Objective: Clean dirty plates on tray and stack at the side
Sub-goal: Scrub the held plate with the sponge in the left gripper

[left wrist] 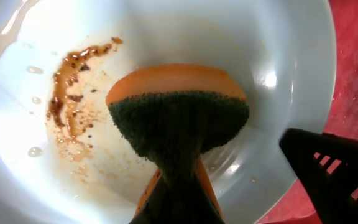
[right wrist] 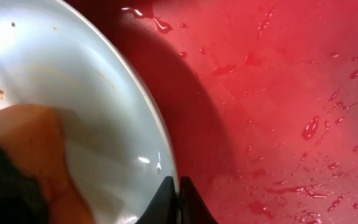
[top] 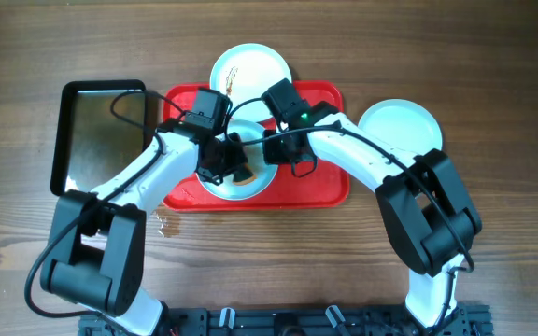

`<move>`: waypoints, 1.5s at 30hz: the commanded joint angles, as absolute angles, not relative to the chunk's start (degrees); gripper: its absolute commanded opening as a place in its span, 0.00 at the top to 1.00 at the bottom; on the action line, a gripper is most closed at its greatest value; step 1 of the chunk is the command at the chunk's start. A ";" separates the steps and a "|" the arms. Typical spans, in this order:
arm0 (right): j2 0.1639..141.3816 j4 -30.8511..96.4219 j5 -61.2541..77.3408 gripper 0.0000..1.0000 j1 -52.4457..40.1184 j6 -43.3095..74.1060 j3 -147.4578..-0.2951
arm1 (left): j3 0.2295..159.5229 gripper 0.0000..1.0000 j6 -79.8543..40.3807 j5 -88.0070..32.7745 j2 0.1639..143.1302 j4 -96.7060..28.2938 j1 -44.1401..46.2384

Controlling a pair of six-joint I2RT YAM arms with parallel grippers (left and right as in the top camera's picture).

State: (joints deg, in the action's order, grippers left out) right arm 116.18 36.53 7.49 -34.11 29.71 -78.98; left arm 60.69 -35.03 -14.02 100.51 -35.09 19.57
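Observation:
A white plate (top: 250,182) lies on the red tray (top: 330,187). It carries a brown smear (left wrist: 67,93). My left gripper (top: 232,163) is shut on an orange and dark green sponge (left wrist: 179,118) pressed on this plate (left wrist: 278,50). My right gripper (right wrist: 179,199) is shut on the plate's rim (right wrist: 157,143) at its right side (top: 274,149). A second smeared plate (top: 250,67) sits at the tray's far edge. A third white plate (top: 398,123) lies on the table right of the tray.
A dark metal pan (top: 101,131) lies left of the tray. The tray floor (right wrist: 278,93) is wet with droplets. Water drops lie on the wooden table (top: 162,224) near the tray's front left corner.

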 commanded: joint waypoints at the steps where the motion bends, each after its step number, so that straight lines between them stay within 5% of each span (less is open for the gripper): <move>1: 116.79 36.16 7.66 0.96 -33.89 29.98 -78.61 | 60.77 0.96 -35.16 -8.91 98.56 -34.61 20.14; 10: 116.79 35.68 7.68 0.96 -33.89 29.95 -78.61 | 60.75 0.96 -34.72 -3.25 107.09 -26.63 25.41; 19: 116.81 36.53 7.64 0.96 -33.89 29.32 -78.61 | 60.75 0.96 -34.70 15.35 108.14 -40.40 17.72; 30: 116.79 36.73 7.05 0.96 -33.89 29.56 -78.61 | 64.53 0.96 -38.41 10.07 93.03 -43.22 18.68; 40: 116.81 36.51 7.05 0.96 -33.89 30.02 -78.63 | 64.51 0.96 -38.65 -4.10 106.83 -33.21 23.35; 45: 116.79 36.69 7.05 0.96 -33.89 29.98 -78.61 | 64.51 0.96 -38.59 11.05 109.12 -38.50 24.16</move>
